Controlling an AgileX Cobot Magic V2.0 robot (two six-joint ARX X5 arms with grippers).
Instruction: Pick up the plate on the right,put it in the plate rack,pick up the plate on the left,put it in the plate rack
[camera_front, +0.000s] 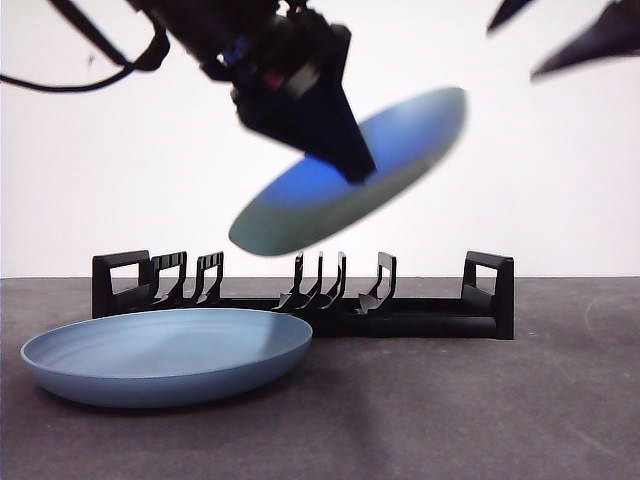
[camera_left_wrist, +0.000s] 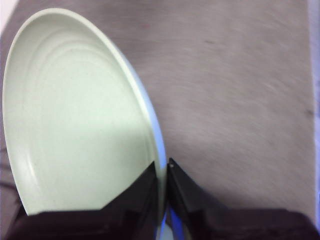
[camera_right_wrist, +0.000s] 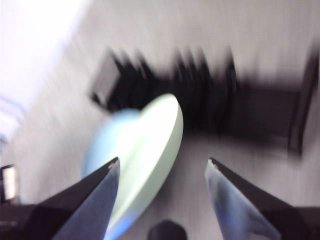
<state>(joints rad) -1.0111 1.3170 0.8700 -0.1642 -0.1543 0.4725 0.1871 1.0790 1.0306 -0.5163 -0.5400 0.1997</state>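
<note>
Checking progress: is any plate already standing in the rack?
No: one plate lies on the table and the left gripper holds the other above the rack.

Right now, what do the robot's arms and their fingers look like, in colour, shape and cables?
Both arms are black. The left gripper has two flat, wedge-shaped black fingers that narrow to thin tips. In the front view its body is bulky, with small blue and red wiring showing and a black cable looping off it. The right gripper has pointed, triangular dark fingers with a bluish sheen.

One blue plate, one pale-green plate, black rack (camera_front: 400, 318).
</note>
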